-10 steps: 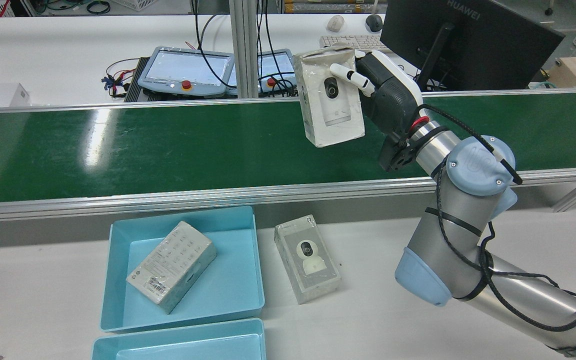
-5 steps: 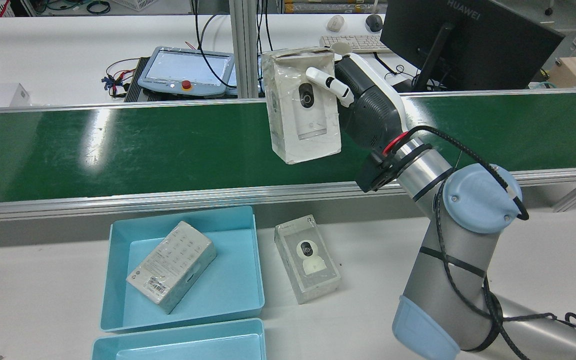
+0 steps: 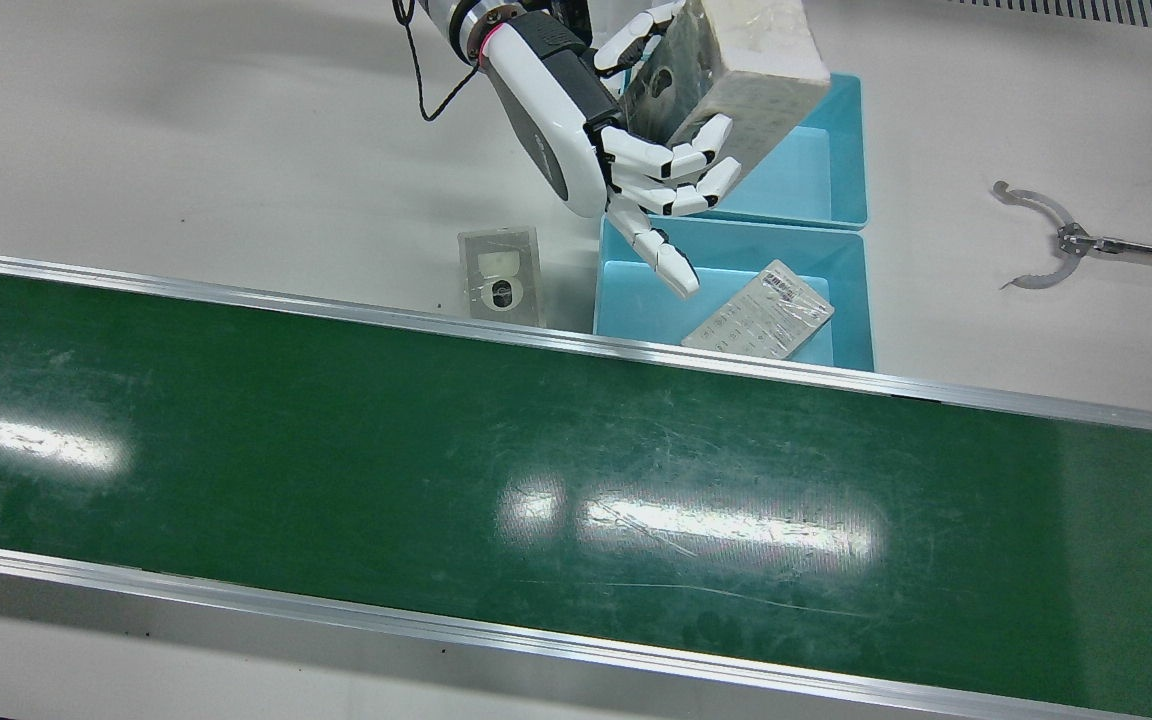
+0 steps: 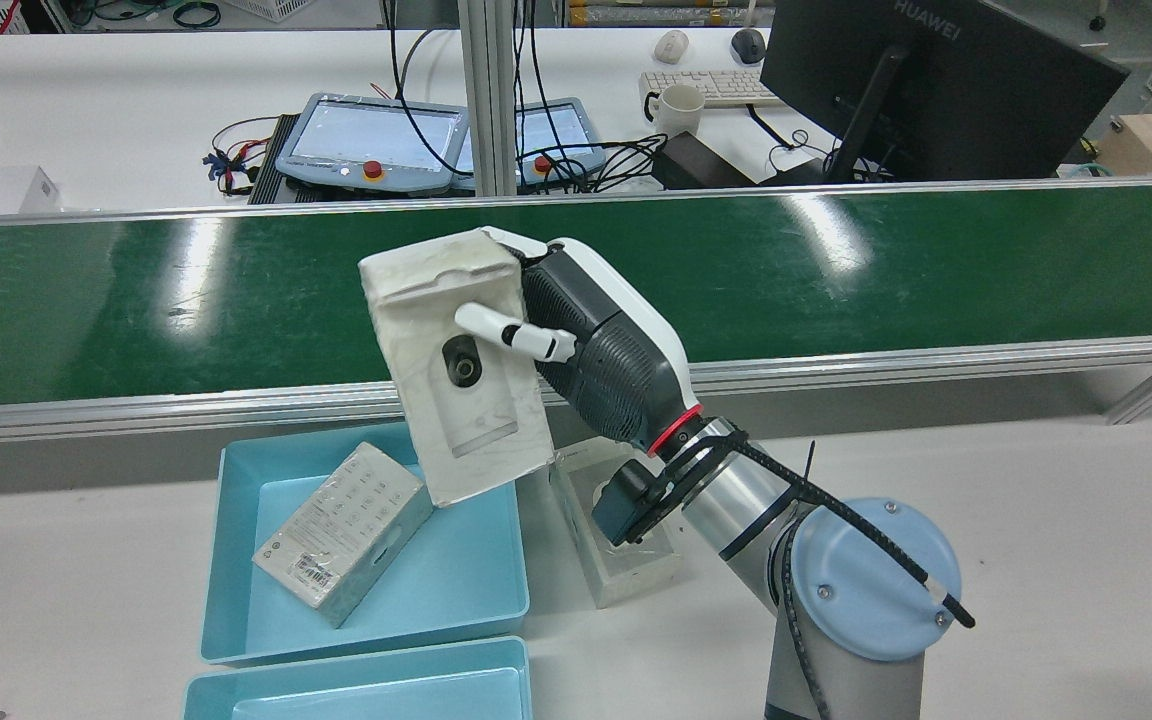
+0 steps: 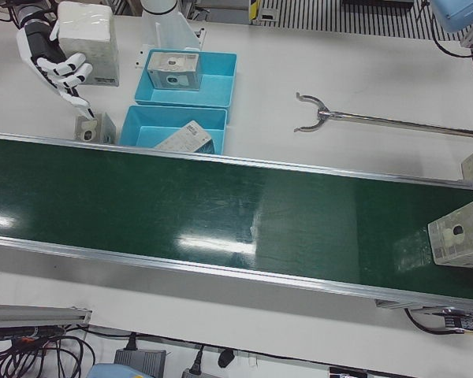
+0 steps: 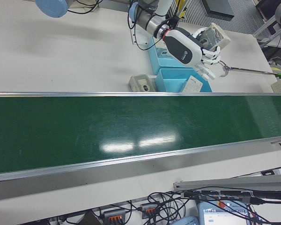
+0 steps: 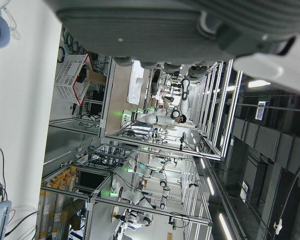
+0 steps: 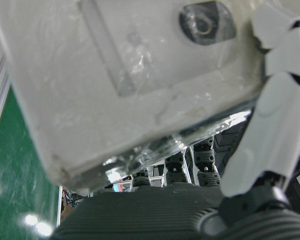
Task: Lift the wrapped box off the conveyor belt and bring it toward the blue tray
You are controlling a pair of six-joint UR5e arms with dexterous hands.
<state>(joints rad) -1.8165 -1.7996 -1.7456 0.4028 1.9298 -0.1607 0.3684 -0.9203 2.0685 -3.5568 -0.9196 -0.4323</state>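
Your right hand (image 4: 586, 345), at the centre of the rear view, is clenched around the wrapped box (image 4: 456, 375), with one white finger (image 4: 506, 333) lying across the box's printed face beside a dark round camera lens picture. The box is held up in the air, tilted, its lower corner hanging over the far right part of the blue tray (image 4: 476, 590) in the lower left of that view. Inside the tray a second wrapped box (image 4: 341, 530) lies at an angle. Just right of the tray, a third box (image 4: 626, 575) rests on the white worktop (image 4: 1036, 480), partly hidden by the arm. A second blue tray (image 4: 356, 690) touches the first one at the bottom edge of the frame. Behind all this the green conveyor belt (image 4: 936, 260) runs across the whole width.

In the left-front view another wrapped box (image 5: 459, 232) sits on the belt at the far right edge. A metal pronged tool (image 5: 355, 118) lies on the worktop in the upper middle.

Your left hand shows only as a dark blurred edge at the top of its own camera view; it is released.
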